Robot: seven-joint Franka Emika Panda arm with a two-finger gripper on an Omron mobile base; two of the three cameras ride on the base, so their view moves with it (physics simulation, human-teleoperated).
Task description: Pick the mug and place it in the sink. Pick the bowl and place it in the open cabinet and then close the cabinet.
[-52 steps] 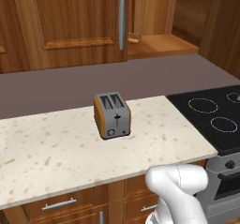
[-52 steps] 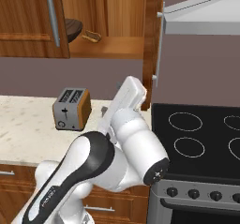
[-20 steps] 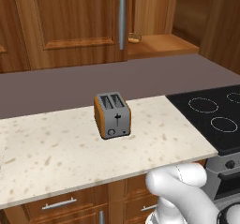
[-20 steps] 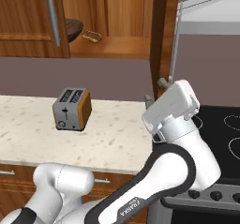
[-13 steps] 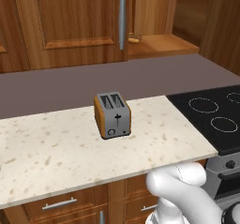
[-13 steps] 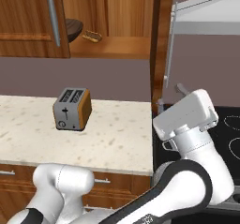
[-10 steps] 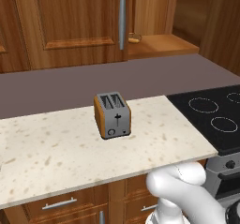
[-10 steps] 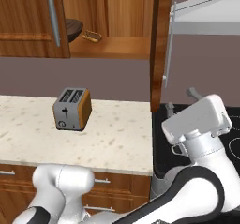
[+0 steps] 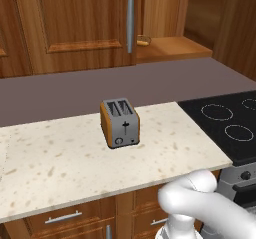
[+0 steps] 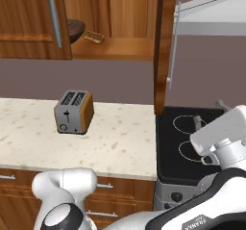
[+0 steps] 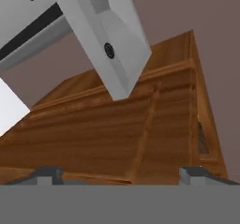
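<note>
Closed door: the medium-brown wooden wall cabinet [image 10: 120, 17] has its left panelled door shut, long silver bar handle upright.
Bowl: the wide dark brown wood-grain bowl [image 10: 74, 30] sits on the cabinet's open shelf, just right of that shut door, part hidden by it.
Worktop: a speckled cream stone worktop [image 10: 115, 149] carries a silver and orange two-slot toaster [image 10: 74, 112], well below the shelf.
Open door: the cabinet's right door [image 10: 162, 46] stands swung out, edge-on, its long axis upright, with its silver bar handle [image 10: 171, 53] on the stove side.
Jaws: the gripper [image 10: 210, 112] is spread wide and empty; the door lies up and to its left.
Arm pose: wrist low over the black cooktop [image 10: 192, 142], hand tilted up at the door's outer face.
Judgement: bowl looks stowed; closing the door remains.
</note>
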